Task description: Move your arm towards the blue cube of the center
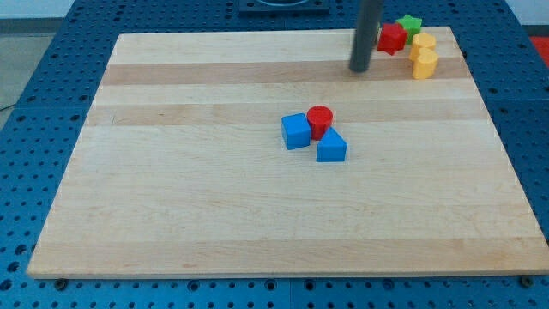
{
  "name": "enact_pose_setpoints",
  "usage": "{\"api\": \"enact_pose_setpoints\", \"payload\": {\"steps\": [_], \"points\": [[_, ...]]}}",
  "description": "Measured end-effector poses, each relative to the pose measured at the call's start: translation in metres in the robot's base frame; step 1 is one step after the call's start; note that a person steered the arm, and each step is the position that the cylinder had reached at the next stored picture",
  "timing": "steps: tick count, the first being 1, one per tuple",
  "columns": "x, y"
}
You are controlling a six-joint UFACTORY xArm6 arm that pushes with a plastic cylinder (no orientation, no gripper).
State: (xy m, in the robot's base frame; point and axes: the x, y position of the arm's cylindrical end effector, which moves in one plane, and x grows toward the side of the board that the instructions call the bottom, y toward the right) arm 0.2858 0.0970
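Observation:
The blue cube (296, 131) sits near the middle of the wooden board (171, 197). A red cylinder (320, 121) touches its right side, and a blue triangular block (331, 147) lies just below and right of that cylinder. My tip (359, 69) rests on the board near the view's top right, well above and to the right of the blue cube and apart from it.
A cluster stands at the top right corner: a red block (393, 38), a green star block (410, 23), and two yellow blocks (424, 43) (425, 63). A blue pegboard table (34, 103) surrounds the board.

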Motion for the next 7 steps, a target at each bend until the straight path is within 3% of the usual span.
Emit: {"api": "enact_pose_setpoints", "payload": {"steps": [3, 7], "points": [[-0.094, -0.050], [-0.092, -0.045]]}}
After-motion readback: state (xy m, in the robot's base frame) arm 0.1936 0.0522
